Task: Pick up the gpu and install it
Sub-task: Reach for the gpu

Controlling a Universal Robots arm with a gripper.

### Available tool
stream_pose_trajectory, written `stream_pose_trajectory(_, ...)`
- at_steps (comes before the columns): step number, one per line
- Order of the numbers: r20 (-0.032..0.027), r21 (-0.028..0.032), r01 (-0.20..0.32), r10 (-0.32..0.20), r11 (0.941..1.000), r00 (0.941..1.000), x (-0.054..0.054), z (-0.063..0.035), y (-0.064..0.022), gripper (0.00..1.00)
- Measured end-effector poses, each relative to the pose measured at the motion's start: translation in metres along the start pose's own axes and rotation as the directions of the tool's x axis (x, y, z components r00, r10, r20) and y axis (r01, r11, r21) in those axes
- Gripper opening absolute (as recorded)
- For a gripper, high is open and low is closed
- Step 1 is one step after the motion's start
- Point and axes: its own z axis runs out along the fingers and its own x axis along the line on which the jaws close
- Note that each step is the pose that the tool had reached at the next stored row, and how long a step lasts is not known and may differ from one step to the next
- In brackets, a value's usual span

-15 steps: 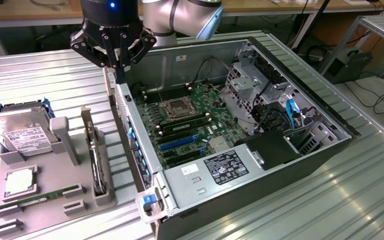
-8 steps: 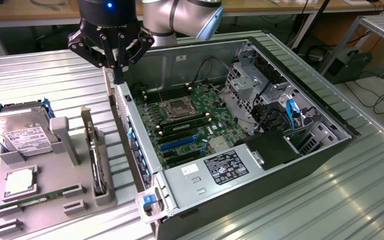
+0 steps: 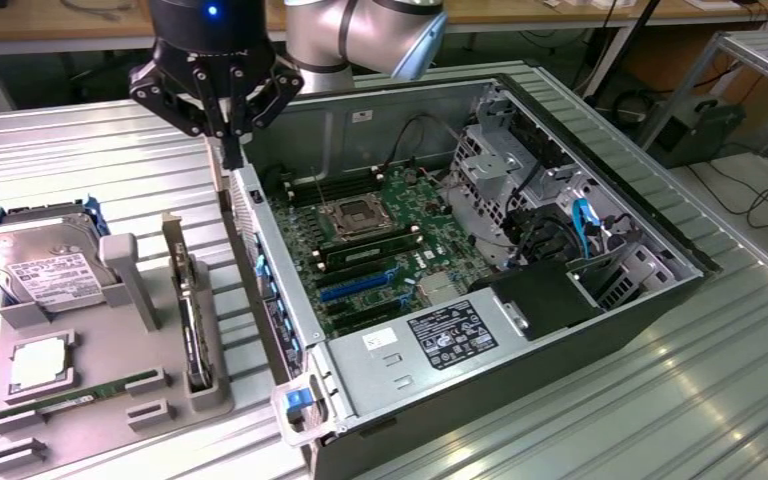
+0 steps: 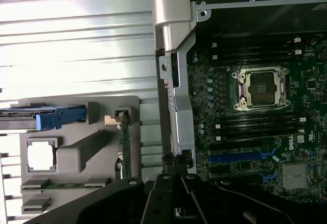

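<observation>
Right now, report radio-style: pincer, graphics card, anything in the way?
Pincer shut, empty, above edge of open grey computer case. Thin dark gpu with silver bracket upright in grey holder tray, untouched. Nothing seen between them.

You are getting clear air straight above the gpu (image 3: pixel 195 325), which is standing on edge in the grey holder (image 3: pixel 91 425). A grey post (image 3: pixel 131 280) is crowding it on the exterior view's left, and the case wall (image 3: pixel 261 275) is rising near it on the right, with the gripper (image 3: pixel 232 140) hanging above that wall. Bare worktop (image 3: pixel 77 150) is lying open beyond the holder.
</observation>
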Motion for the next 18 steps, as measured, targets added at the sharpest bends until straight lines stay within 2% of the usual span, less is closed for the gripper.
stream_pose_trajectory(18,0.0001,-0.0001,0.0,0.0,1.0,1.0,0.008,0.0,-0.0006,0.11)
